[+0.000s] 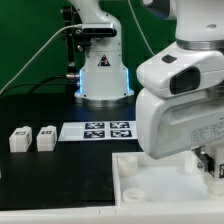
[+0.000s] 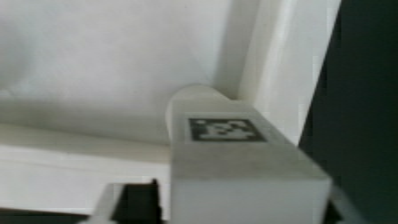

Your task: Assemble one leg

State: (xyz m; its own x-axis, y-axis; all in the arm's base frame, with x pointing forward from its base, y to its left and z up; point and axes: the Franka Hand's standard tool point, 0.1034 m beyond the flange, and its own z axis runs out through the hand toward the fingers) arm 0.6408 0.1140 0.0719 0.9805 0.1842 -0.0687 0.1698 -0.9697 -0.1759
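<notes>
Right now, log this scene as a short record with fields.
gripper: low over the white panel, mostly hidden; partly open
white panel: flat on the table, nearest the camera
leg: white, tagged, by the panel's inner corner
small parts: two, white, tagged, apart, on the exterior view's left
marker board: mid-table, behind the panel
</notes>
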